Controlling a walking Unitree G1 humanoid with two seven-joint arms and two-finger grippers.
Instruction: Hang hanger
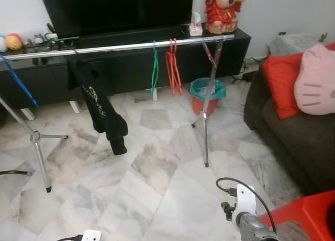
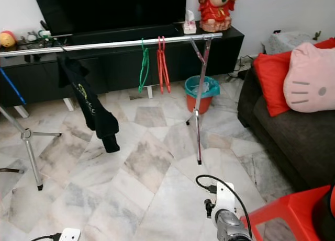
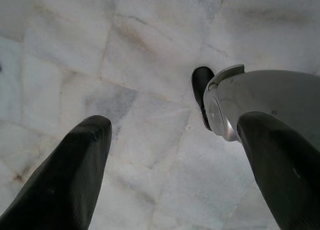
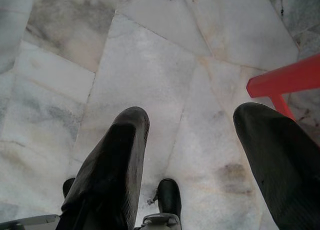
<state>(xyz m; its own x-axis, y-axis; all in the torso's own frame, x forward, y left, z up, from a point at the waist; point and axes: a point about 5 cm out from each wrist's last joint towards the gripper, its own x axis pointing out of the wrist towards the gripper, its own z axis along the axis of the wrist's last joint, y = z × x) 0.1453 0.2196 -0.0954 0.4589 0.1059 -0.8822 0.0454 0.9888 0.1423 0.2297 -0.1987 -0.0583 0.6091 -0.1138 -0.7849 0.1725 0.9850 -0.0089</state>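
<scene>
A silver clothes rail (image 1: 131, 46) on tripod legs stands across the room in front of me. On it hang a green hanger (image 1: 155, 68), a pair of red hangers (image 1: 173, 66) and a black garment (image 1: 102, 107). A blue hanger (image 1: 18, 81) hangs at the rail's far left end. Both arms hang low, far from the rail. My left gripper (image 3: 174, 122) is open over the marble floor with nothing between its fingers. My right gripper (image 4: 192, 113) is also open and holds nothing. The right arm's wrist (image 1: 246, 215) shows at the bottom of the eye views.
A teal and red bin (image 1: 207, 92) sits behind the rail's right stand. A black TV cabinet (image 1: 131, 73) runs along the wall. A dark sofa (image 1: 298, 136) with cushions is on the right, and a red plastic stool (image 1: 303, 215) stands by my right side.
</scene>
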